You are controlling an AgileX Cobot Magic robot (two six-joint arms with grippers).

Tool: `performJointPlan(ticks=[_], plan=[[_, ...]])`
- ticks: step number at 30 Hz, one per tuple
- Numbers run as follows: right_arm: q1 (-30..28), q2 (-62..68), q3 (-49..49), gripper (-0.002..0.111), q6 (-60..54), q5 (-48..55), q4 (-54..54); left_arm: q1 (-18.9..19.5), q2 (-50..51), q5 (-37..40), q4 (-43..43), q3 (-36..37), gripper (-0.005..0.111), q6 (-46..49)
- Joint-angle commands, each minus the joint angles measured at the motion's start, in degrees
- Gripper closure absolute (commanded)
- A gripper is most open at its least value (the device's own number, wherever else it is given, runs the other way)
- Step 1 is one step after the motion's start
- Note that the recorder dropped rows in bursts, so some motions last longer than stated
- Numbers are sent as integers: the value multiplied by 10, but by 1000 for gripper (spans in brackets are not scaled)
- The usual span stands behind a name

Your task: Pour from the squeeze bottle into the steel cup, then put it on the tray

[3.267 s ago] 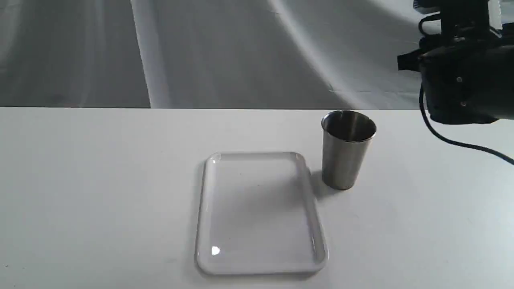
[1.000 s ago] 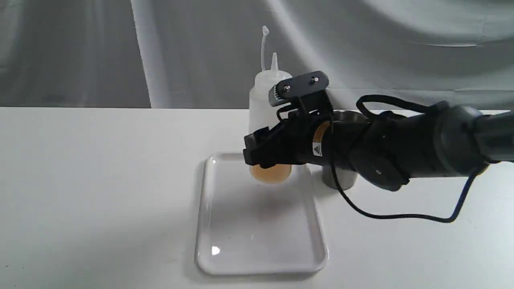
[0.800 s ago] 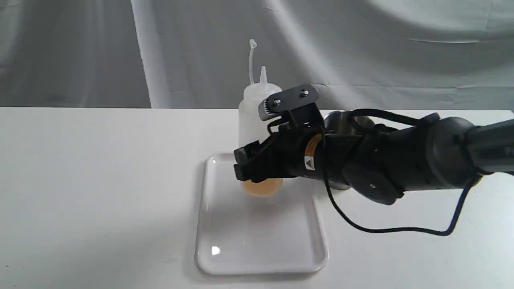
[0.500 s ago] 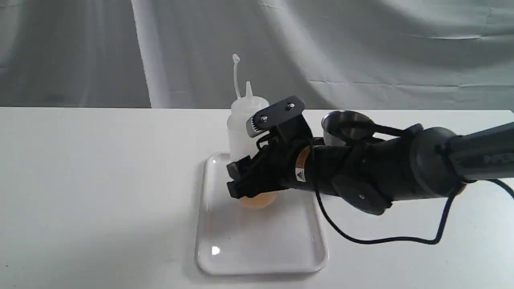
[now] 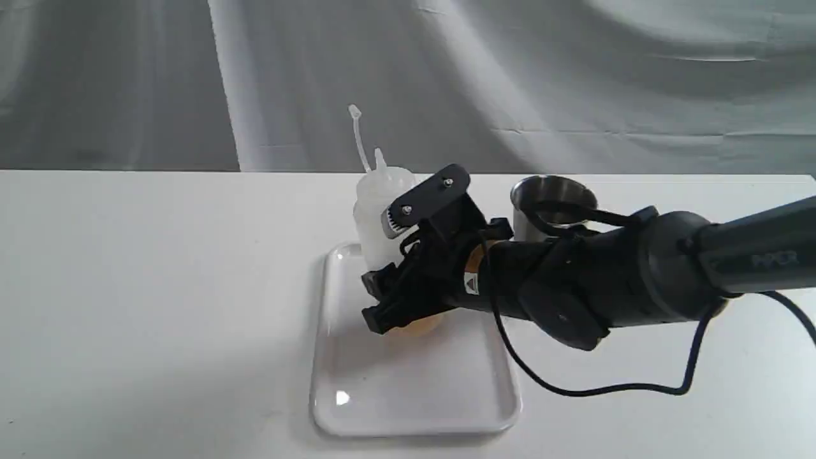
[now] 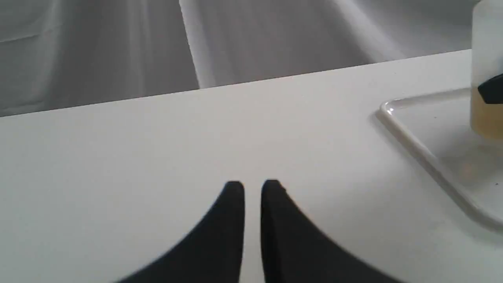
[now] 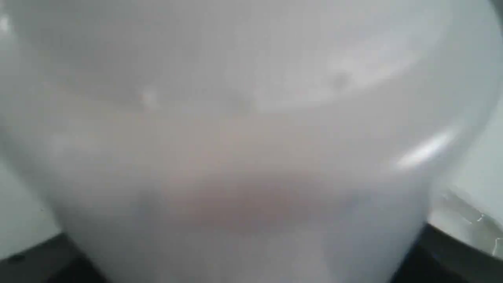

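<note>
Right pincer (image 5: 398, 306) pinching squeeze bottle (image 5: 376, 217) low on body, holding it near-upright over tray (image 5: 414, 389) far end; touching tray or not, unclear. Steel cup (image 5: 551, 197) standing beside tray's far-right corner. Left pincer (image 6: 252, 186) nearly pressed together, empty, left of tray.

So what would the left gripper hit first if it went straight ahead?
Likely nothing near: the left gripper looks free across the table to the cloth; tray and bottle sit aside.
</note>
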Motion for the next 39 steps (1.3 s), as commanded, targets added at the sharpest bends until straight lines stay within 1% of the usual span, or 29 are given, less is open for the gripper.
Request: performJointPlan(ticks=[1,8,15,28,39], plan=[[2,-4,1,59,-21,-7,25,-2,-3,-4,0,3,98,-1],[2,-4,1,59,-69,11,46,-2,-3,-4,0,3,98,-1],[2,-4,1,59,-69,12,46,-2,-3,-4,0,3,98,-1],[14,-4,1,59,-71,16,112,-2,-3,-4,0,3,98,-1],[15,7,1,59,-72,12,115,-2,-3,-4,0,3,98,-1]])
